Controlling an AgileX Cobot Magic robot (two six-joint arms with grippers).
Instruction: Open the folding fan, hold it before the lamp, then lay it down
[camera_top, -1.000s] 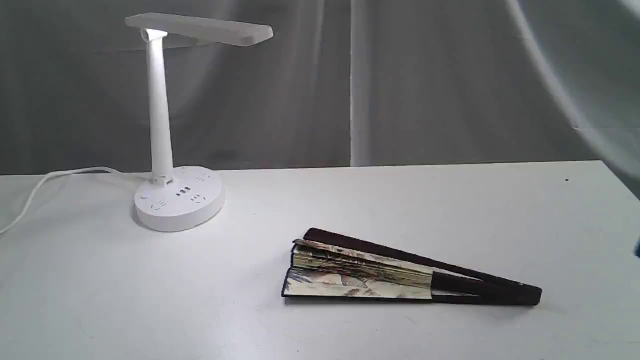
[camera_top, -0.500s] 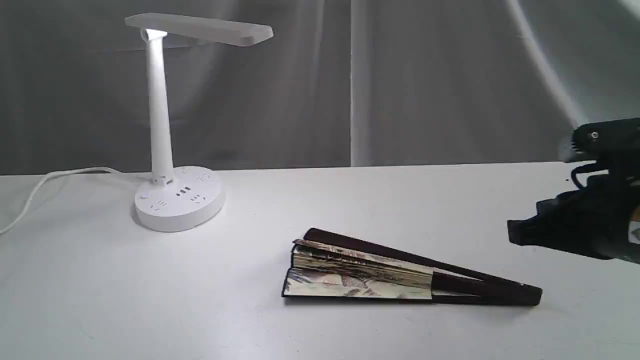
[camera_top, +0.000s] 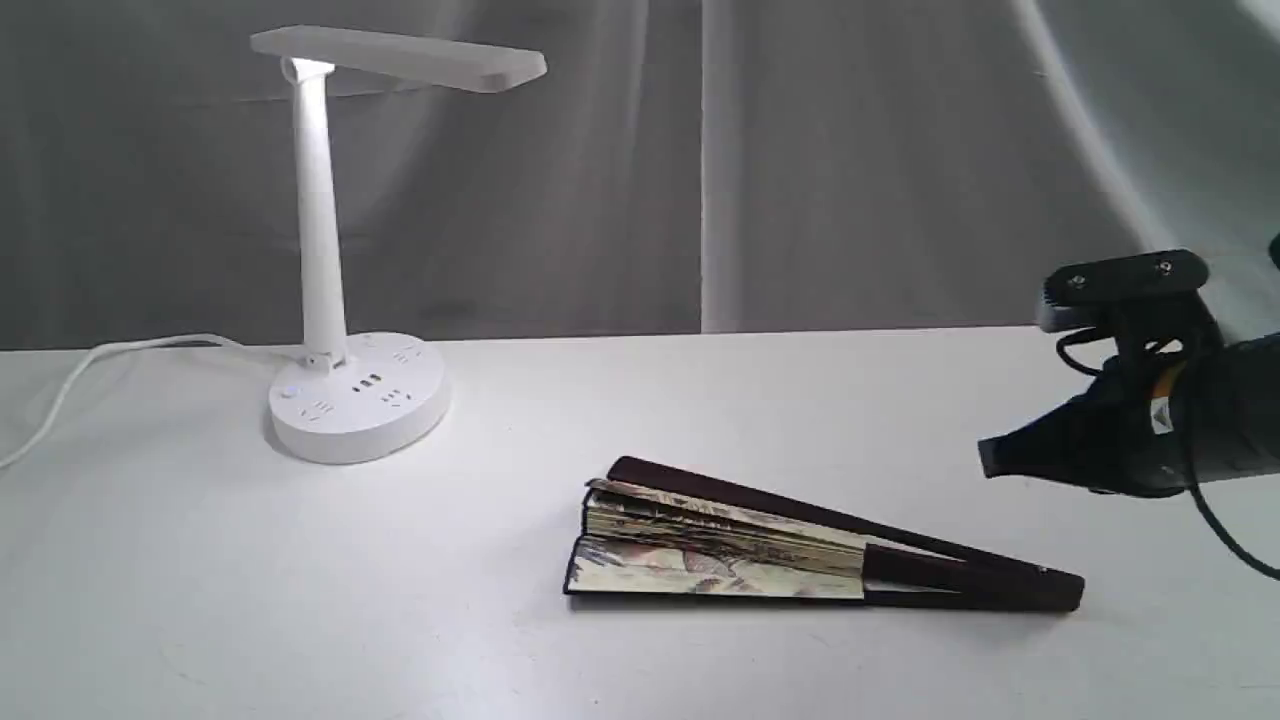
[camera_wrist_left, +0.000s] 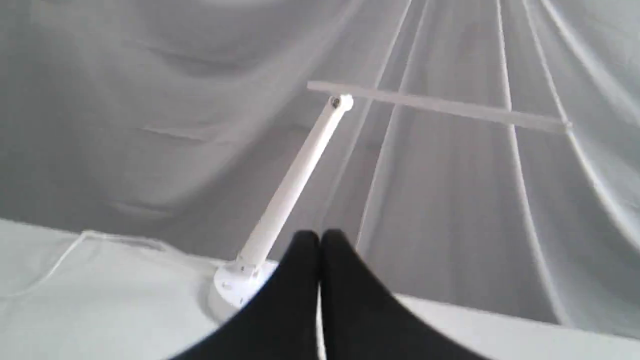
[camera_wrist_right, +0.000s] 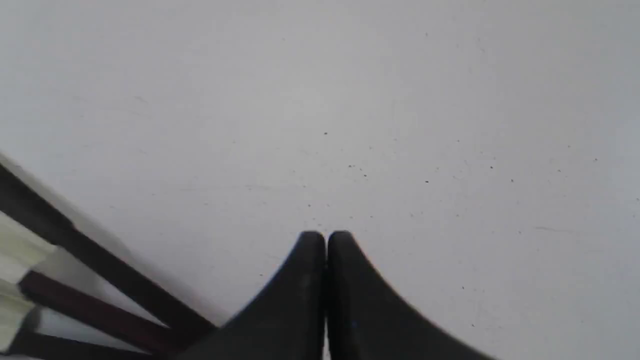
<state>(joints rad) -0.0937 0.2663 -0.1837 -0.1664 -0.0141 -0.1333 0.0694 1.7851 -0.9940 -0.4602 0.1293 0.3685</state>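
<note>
Two end effectors are shown, each with its fingers pressed together and nothing gripped between them. The right end effector is seen in the exterior view at the right side, raised off the table and pointed leftward. It is placed above and slightly behind the pivot end of the folding fan, with a clear gap between them. In the right wrist view, the fan's dark ribs are caught at the edge of the picture, apart from the closed fingertips, and bare table is seen past them. The left end effector is shown only in its own wrist view, where it is aimed at the lamp without touching it.

The fan is laid flat on the table at the middle front, only slightly splayed. Its painted leaf is bunched in folds at the left end and its maroon ribs are gathered to a point at the right. The lamp is stood upright at the left rear, well apart from the fan, with its flat head stretched out to the right. A white cord is trailed from the lamp's round base toward the left edge. A grey curtain is hung behind the table.
</note>
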